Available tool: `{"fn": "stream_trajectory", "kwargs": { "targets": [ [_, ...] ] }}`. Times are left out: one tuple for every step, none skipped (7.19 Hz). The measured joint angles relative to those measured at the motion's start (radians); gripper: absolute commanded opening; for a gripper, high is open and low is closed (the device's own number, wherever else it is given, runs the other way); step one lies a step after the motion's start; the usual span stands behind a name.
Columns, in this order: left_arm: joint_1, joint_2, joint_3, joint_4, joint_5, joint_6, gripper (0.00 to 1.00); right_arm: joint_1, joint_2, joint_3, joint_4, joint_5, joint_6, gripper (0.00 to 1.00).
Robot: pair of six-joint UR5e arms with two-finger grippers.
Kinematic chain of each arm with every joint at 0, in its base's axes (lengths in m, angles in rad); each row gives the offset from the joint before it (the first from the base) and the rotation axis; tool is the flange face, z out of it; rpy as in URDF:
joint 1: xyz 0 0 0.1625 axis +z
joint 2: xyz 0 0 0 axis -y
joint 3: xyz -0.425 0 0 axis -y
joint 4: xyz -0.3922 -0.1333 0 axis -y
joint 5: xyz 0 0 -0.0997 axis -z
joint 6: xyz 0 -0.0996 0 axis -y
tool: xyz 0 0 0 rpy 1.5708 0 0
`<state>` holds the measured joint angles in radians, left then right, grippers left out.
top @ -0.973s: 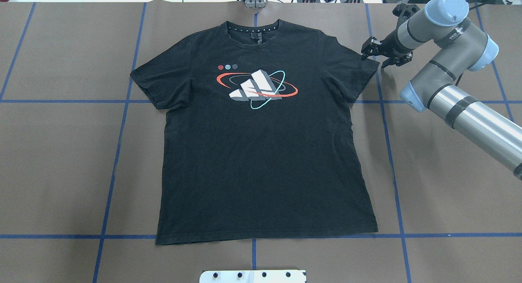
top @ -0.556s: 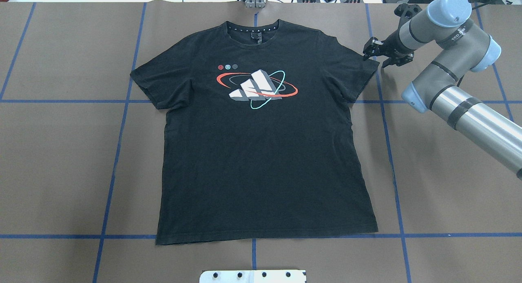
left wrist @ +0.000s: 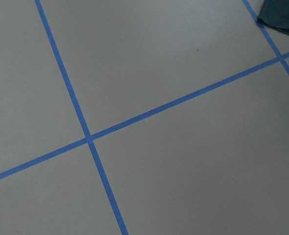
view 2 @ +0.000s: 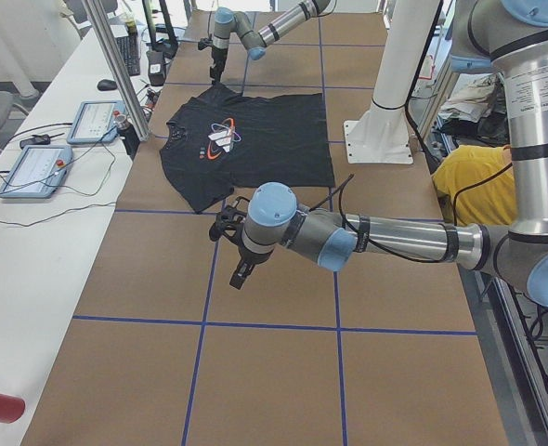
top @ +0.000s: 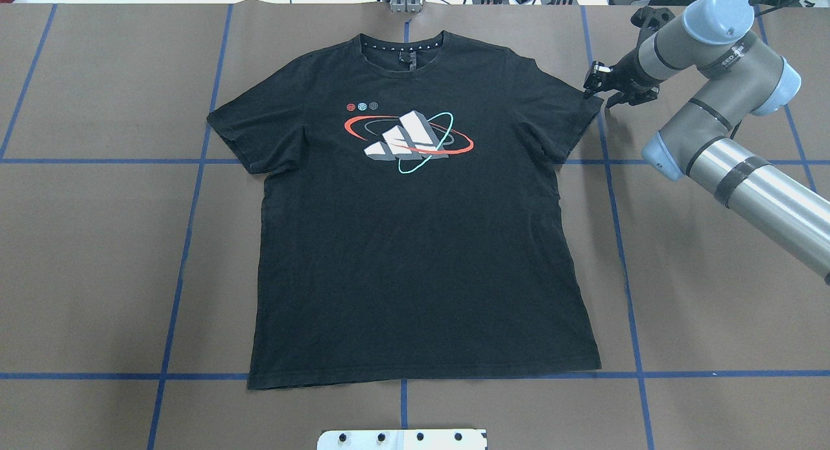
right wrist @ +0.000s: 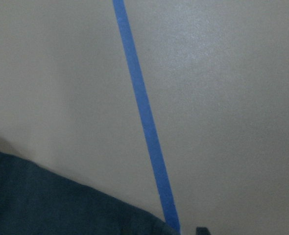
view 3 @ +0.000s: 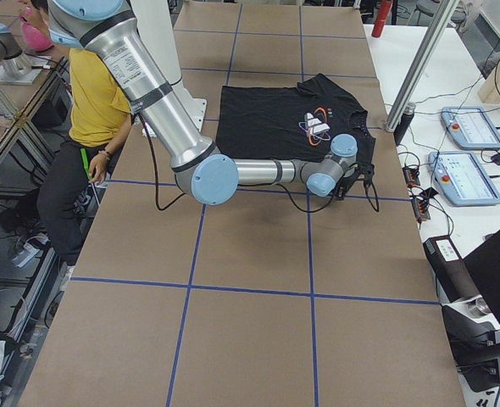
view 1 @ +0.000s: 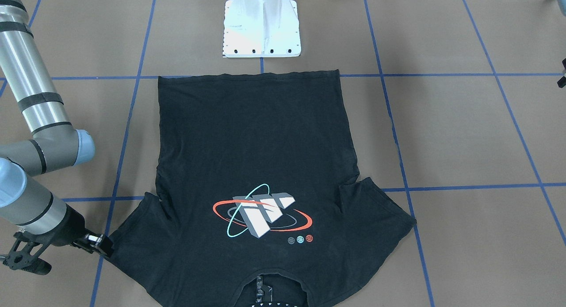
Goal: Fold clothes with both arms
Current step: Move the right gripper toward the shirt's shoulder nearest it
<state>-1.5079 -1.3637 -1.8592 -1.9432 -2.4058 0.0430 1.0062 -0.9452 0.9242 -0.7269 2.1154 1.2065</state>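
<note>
- The black T-shirt (top: 421, 255) lies flat and print-up in the middle of the table (top: 97, 242), with its collar on the far side and its hem near the white pedestal (view 1: 261, 28).
- The right gripper (top: 604, 87) sits at the tip of the shirt's right sleeve. In the overhead view you see its fingers slightly apart, and the front view shows them touching the sleeve edge.
- The right wrist view gives you only sleeve cloth beside a blue tape line (right wrist: 144, 122).
- Only the left-end view shows you the left gripper (view 2: 224, 223), off the shirt's left side. You cannot tell there how its fingers stand.
</note>
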Motion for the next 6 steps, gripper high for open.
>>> {"fn": "stream_trajectory", "kwargs": {
  "targets": [
    [0.000, 0.000, -0.002, 0.001, -0.001, -0.002, 1.00, 0.001, -0.004, 0.004, 0.000, 0.000, 0.003, 0.00],
    [0.000, 0.000, -0.007, 0.000, -0.001, -0.019, 1.00, 0.001, -0.008, 0.012, 0.000, 0.001, 0.004, 0.00],
    [0.000, -0.001, -0.013, -0.002, -0.002, -0.045, 1.00, 0.004, -0.013, 0.022, -0.001, 0.002, 0.005, 0.00],
    [0.000, 0.000, -0.016, -0.002, -0.001, -0.056, 1.00, 0.009, -0.016, 0.038, -0.004, 0.007, 0.006, 0.00],
    [0.000, 0.000, -0.016, -0.002, -0.001, -0.061, 1.00, 0.018, -0.017, 0.082, -0.034, 0.021, 0.007, 0.00],
    [0.000, 0.000, -0.017, -0.002, -0.002, -0.062, 1.00, 0.025, -0.017, 0.158, -0.112, 0.039, 0.008, 0.00]
  ]
}}
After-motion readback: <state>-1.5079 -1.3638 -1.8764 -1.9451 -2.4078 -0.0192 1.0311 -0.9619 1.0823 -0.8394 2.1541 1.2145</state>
